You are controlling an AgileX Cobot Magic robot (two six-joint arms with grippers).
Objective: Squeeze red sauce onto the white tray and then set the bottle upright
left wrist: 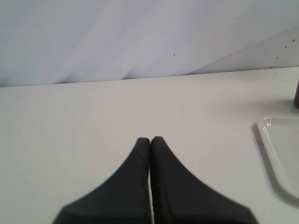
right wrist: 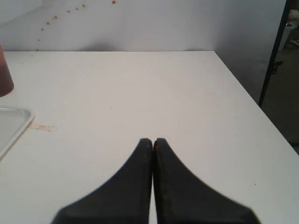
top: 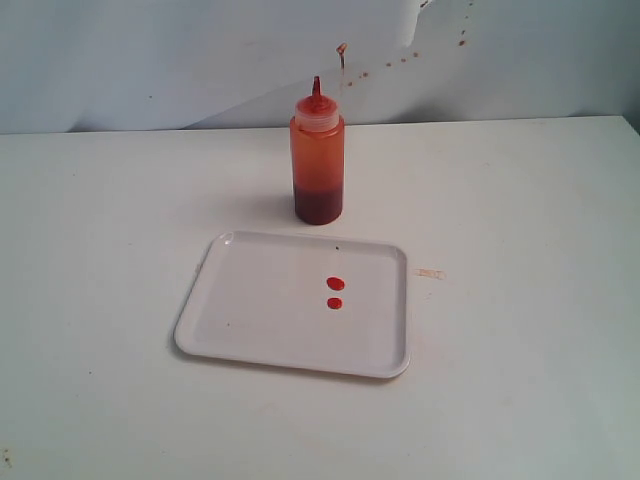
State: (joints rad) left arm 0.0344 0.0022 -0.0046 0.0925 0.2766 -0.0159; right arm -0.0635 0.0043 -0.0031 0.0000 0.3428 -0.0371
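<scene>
The bottle (top: 318,160) stands upright on the table just behind the white tray (top: 260,330), with dark red sauce filling its lowest part. Two round drops of red sauce (top: 335,284) lie right of the tray's middle. Neither arm shows in the exterior view. My left gripper (left wrist: 150,140) is shut with nothing in it, over bare table; a corner of the white tray (left wrist: 280,154) and a sliver of the bottle (left wrist: 296,95) sit at that view's edge. My right gripper (right wrist: 152,141) is also shut and empty, with the tray's corner (right wrist: 11,123) and the bottle's base (right wrist: 4,74) off to its side.
A small orange-brown smear (top: 429,273) marks the table right of the tray. Red-brown specks (top: 405,57) dot the back wall. The table's right edge (right wrist: 252,100) drops off beside a dark post (right wrist: 275,51).
</scene>
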